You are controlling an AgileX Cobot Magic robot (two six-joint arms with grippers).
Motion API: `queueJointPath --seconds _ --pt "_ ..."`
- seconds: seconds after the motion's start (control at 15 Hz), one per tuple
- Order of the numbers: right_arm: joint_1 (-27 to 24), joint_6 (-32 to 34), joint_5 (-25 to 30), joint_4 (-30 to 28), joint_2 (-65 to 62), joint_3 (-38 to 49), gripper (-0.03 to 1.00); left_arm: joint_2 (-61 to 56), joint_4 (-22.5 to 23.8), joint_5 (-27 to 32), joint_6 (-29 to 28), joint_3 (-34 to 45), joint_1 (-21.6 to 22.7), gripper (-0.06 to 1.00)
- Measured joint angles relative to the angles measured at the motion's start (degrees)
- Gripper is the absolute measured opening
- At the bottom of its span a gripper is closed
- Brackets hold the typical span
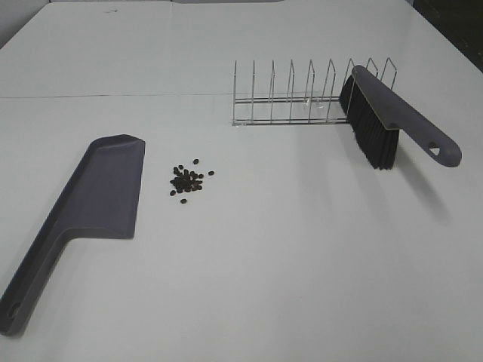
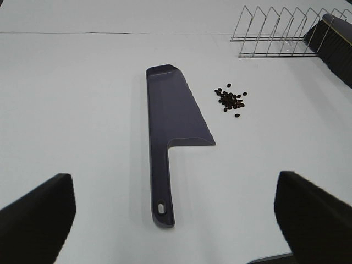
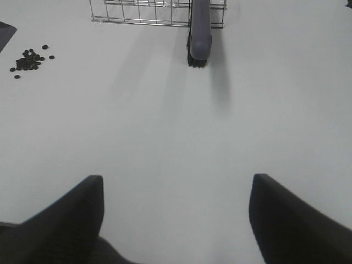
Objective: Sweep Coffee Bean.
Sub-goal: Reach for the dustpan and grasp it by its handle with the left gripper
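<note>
I see a plain white table [image 1: 287, 256] with a thin seam running across its far part. The beans [image 1: 187, 179] lie in one small cluster on it, just beside the long edge of the dustpan [image 1: 102, 188], which lies flat. Farther back, the brush [image 1: 392, 113] leans on the right end of the wire rack [image 1: 287, 121]. My left gripper [image 2: 175, 184] hangs spread wide and my right gripper [image 3: 177, 180] part open, both holding nothing.

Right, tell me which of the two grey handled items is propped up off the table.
The brush, leaning on the wire rack with its handle raised. The dustpan lies flat beside the coffee beans.
</note>
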Motion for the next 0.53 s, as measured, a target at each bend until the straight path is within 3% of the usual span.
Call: queueJointPath --seconds 0.53 --pt "0.0 0.0 0.0 0.0 0.0 0.0 0.61 2.6 3.5 0.0 -4.8 0.1 0.0 0.88"
